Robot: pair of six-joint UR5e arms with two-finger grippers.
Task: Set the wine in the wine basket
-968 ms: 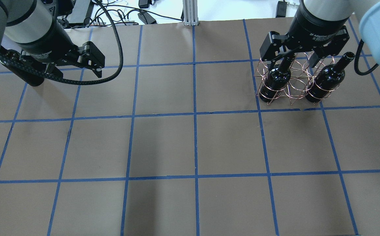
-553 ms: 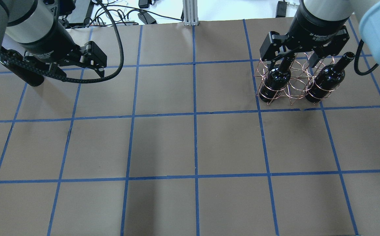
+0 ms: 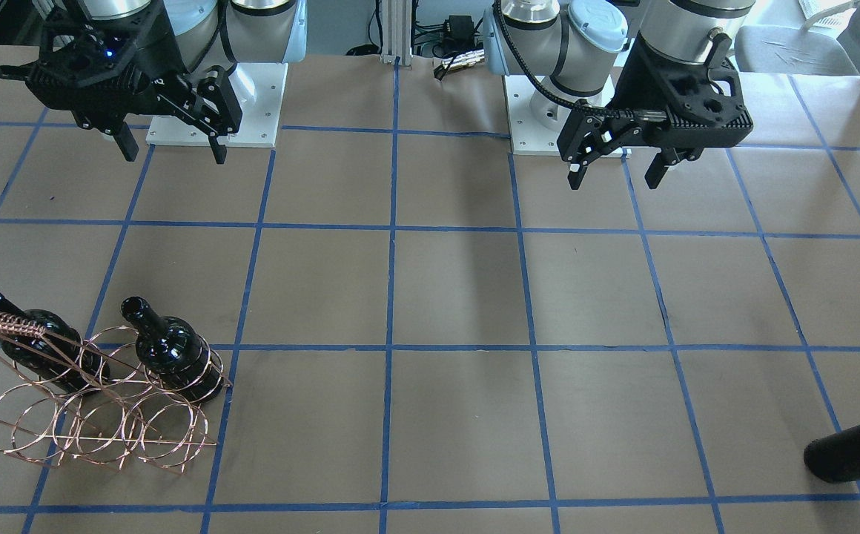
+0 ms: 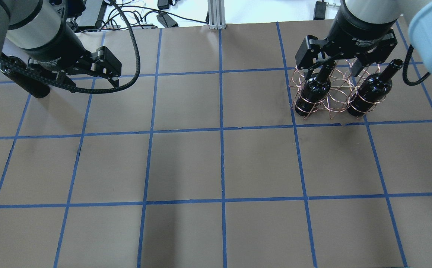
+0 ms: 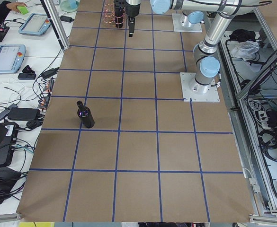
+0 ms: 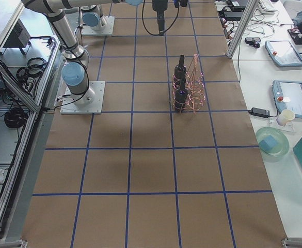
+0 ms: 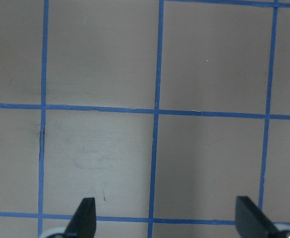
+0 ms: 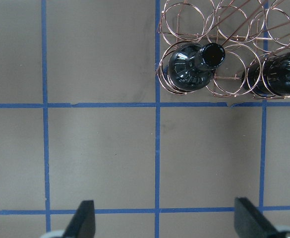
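Copper wine basket (image 3: pixel 104 415), glossy, perhaps greenish-black wine (image 3: pixel 856 449), blue-gridded brown table (image 3: pixel 460 297).

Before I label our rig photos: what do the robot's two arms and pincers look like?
The left arm and right arm are silver-grey tubes with pale blue joint caps. The left pincer and right pincer are black blocks, each with two linked black fingers. A ribbed black cable loops past the left one; the right one's body bears white lettering.

Two bottles (image 4: pixel 314 89) (image 4: pixel 371 90) upright in the wine basket's (image 4: pixel 336 95) robot-side end rings — the wine (image 3: pixel 856 449) well apart, robot's left
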